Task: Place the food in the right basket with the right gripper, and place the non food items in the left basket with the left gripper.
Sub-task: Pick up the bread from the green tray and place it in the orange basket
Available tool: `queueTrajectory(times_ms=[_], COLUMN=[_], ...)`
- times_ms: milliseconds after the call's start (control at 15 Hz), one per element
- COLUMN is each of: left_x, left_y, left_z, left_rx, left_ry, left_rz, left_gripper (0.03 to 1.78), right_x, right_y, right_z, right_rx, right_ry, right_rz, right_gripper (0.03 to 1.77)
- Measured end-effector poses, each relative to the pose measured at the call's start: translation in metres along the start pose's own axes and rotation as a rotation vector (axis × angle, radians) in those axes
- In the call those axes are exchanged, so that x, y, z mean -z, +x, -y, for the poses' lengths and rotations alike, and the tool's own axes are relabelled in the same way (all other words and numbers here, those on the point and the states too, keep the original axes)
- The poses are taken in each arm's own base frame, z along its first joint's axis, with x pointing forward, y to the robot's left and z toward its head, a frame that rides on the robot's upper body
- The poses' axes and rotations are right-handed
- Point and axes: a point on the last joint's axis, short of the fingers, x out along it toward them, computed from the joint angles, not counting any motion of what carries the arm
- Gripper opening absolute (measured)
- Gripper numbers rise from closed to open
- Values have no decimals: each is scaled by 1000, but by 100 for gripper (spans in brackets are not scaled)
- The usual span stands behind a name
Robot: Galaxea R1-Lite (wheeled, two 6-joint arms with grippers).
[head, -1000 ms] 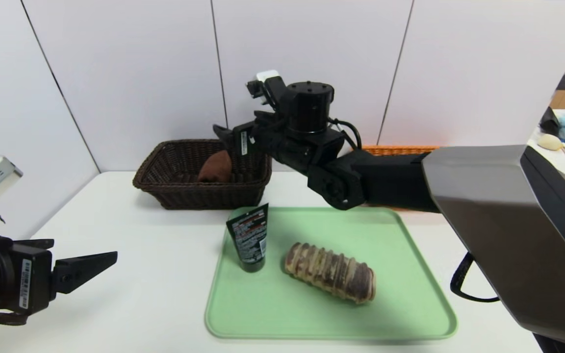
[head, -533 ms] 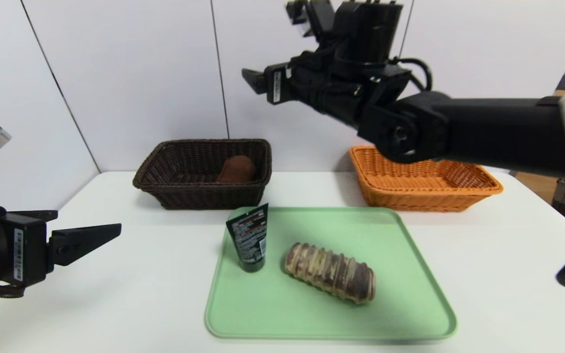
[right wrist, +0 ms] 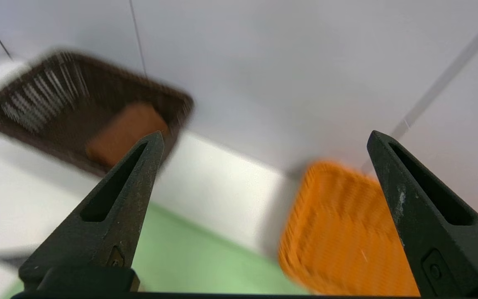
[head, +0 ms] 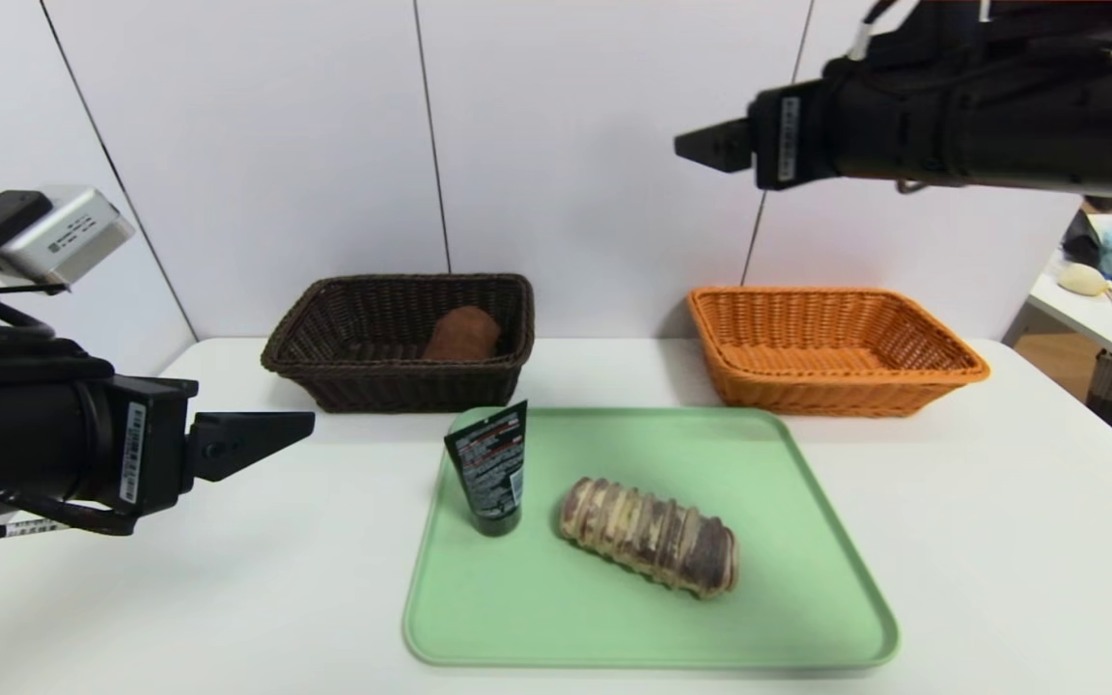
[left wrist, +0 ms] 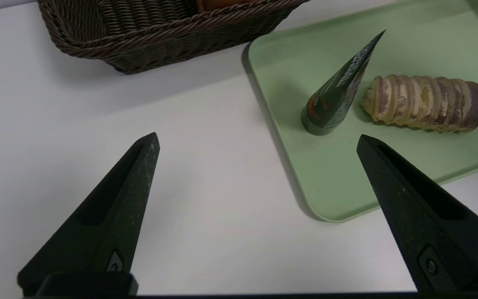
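The dark brown wicker basket (head: pixel 402 386) was cut off by the left wrist view's edge, its near wall hiding part of the brown rolled towel (head: pixel 462 335). In the right wrist view, both that basket and the orange wicker basket (head: pixel 836 386) were blurred, the orange one also cropped.

The tray (head: pixel 653 632) is pale green. The bread loaf (head: pixel 650 537) carries brown-purple stripes on tan. One basket (head: pixel 402 386) is dark brown, the other basket (head: pixel 826 396) is orange.

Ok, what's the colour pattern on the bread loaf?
The loaf is pale tan with brown-purple stripes; left wrist view shows it best.
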Motion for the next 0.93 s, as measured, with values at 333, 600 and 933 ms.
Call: queueTrajectory(times_ms=[333, 600, 933], left_x=[-1, -1, -4], left_y=[5, 5, 13], left_z=[3, 7, 16], left_rx=[11, 30, 66], left_ry=[0, 8, 25], left_rz=[-13, -17, -41], left_gripper=[169, 169, 169], right_x=[60, 94, 100], right_y=[-93, -128, -148], right_z=[34, 47, 48], right_rx=[61, 142, 152], right_ry=[-39, -9, 9], right_rz=[-362, -446, -424], right_gripper=[169, 169, 169])
